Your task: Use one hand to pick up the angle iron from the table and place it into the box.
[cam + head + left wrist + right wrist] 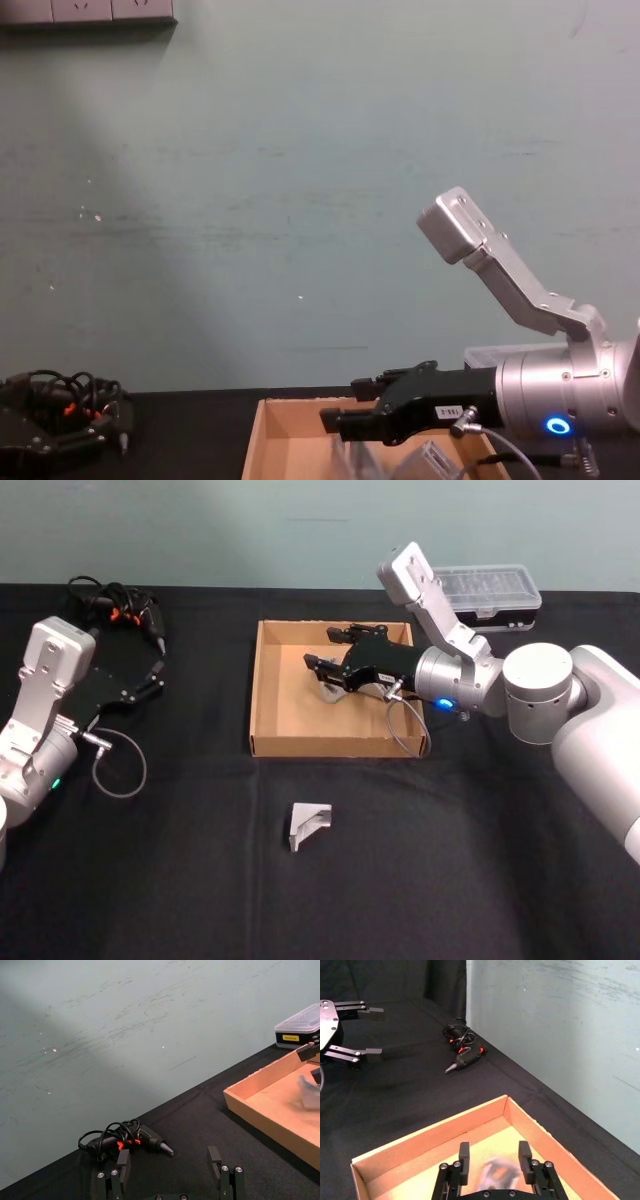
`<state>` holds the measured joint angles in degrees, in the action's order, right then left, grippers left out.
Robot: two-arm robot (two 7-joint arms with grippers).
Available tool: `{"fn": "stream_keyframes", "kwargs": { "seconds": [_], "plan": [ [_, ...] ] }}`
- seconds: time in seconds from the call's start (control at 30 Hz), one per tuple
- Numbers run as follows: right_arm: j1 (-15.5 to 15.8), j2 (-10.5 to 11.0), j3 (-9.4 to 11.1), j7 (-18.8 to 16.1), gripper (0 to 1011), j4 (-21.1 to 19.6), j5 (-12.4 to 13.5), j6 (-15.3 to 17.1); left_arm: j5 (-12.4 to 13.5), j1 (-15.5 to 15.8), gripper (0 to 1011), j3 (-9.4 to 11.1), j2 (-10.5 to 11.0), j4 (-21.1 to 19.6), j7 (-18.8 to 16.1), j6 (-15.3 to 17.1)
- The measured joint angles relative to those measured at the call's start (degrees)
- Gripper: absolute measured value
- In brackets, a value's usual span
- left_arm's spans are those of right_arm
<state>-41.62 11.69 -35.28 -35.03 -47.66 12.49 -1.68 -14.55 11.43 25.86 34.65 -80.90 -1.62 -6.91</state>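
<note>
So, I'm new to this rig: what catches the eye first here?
The right gripper, open, hangs over the box, a metal piece blurred beneath it. Nearer the robot, an angle iron lies on the black table; the left gripper sits open at the left.

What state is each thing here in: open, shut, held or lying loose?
right gripper: open, above the box.
left gripper: open, idle at left.
box: lidless, not empty.
first angle iron: loose inside the box, under the right gripper.
second angle iron: lying on the table, untouched.
black case: lid shut.
</note>
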Motion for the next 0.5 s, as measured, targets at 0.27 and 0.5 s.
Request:
{"fn": "stream_keyframes", "kwargs": {
  "seconds": [0.27, 0.5],
  "plan": [
    [0.19, -0.42, 0.98, -0.65, 822, 0.08, -0.36, 0.36, 0.00, 0.00, 1000, 0.00, 0.00, 0.00, 0.00, 0.00],
    [0.71, -0.37, 1.69, -0.66, 1002, -0.76, -0.70, 0.54, 0.00, 0.00, 1000, 0.00, 0.00, 0.00, 0.00, 0.00]
  ]
}}
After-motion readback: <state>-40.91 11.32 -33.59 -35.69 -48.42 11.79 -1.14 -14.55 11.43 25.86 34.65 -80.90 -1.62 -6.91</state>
